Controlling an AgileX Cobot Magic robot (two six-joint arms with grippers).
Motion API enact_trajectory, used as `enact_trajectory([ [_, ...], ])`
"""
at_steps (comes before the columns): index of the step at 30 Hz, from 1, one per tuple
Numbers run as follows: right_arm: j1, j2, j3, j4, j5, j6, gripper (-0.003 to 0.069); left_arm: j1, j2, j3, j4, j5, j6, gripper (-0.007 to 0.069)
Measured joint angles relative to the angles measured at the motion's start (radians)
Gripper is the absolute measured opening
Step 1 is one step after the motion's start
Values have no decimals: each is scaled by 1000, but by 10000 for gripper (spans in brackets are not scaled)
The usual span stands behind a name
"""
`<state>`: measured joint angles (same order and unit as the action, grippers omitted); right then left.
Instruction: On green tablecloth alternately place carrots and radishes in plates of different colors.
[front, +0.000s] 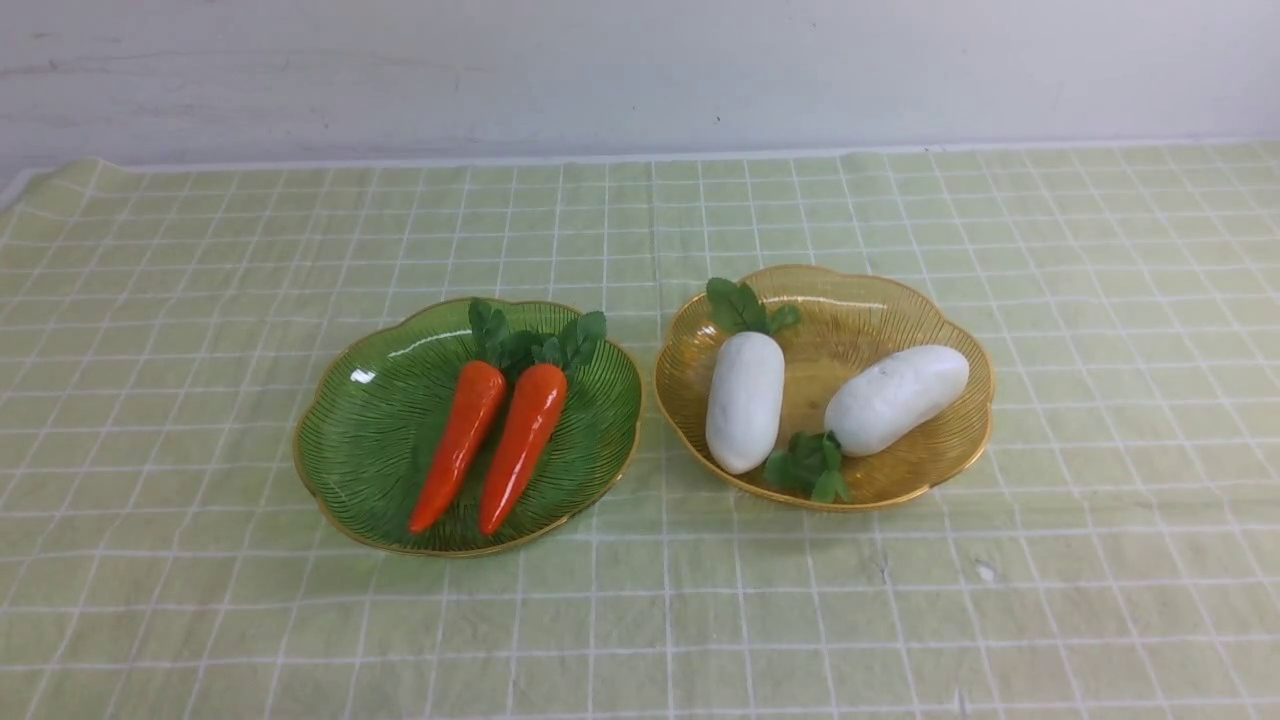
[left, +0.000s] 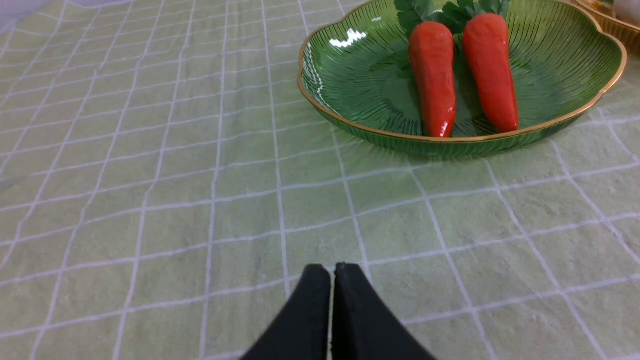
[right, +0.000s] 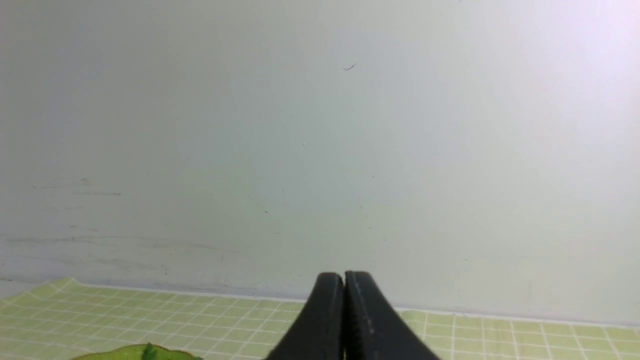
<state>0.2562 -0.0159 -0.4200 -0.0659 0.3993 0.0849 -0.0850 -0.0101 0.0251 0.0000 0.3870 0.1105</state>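
Note:
Two orange carrots (front: 455, 445) (front: 522, 446) lie side by side in the dark green plate (front: 360, 430) on the green tablecloth (front: 640, 600). Two white radishes (front: 745, 400) (front: 896, 398) lie in the amber plate (front: 840, 300) to its right. Neither arm shows in the front view. In the left wrist view my left gripper (left: 333, 270) is shut and empty, over bare cloth (left: 150, 200), short of the green plate (left: 350, 75) with both carrots (left: 433, 77) (left: 491, 70). My right gripper (right: 344, 278) is shut and empty, raised and facing the wall.
A pale wall (front: 640, 70) runs along the cloth's far edge. The cloth's left corner (front: 60, 175) ends at the back left. A sliver of a green leafy thing (right: 145, 352) shows at the bottom edge of the right wrist view.

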Motion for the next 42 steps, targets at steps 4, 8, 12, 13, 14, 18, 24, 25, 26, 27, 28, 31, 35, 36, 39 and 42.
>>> enact_trajectory([
  [4,-36,-1,56,-46,0,-10,-13,0,0,0,0,0,0,-8],
  [8,-141,-1,179,-58,-2,-12,-13,0,0,0,0,0,0,-8],
  [12,-241,-1,353,-63,-4,-13,-13,0,0,0,0,0,0,-8],
  [13,-261,0,429,-60,4,-9,-13,0,0,0,0,0,0,-8],
  [14,-264,0,433,-60,4,-8,-13,0,0,0,0,0,0,-8],
  [18,-269,1,439,-57,-6,4,-13,0,0,0,0,0,0,-8],
  [24,-269,1,439,-57,-6,6,-13,0,0,0,0,0,0,-8],
  [25,-269,1,439,-57,-6,6,-13,0,0,0,0,0,0,-8],
  [26,-269,1,439,-56,-6,6,-13,0,0,0,0,0,0,-8],
  [27,-269,1,439,-56,-6,7,-13,0,0,0,0,0,0,-8],
  [28,-269,1,439,-56,-6,7,-13,0,0,0,0,0,0,-8],
  [31,-269,1,439,-56,-6,8,-13,0,0,0,0,0,0,-8],
  [35,-269,1,439,-56,-6,8,-13,0,0,0,0,0,0,-8],
  [36,-269,1,439,-56,-6,8,-13,0,0,0,0,0,0,-8],
  [39,-269,1,439,-56,-6,8,-13,0,0,0,0,0,0,-8],
  [42,-269,1,439,-56,-6,8,-13,0,0,0,0,0,0,-8],
])
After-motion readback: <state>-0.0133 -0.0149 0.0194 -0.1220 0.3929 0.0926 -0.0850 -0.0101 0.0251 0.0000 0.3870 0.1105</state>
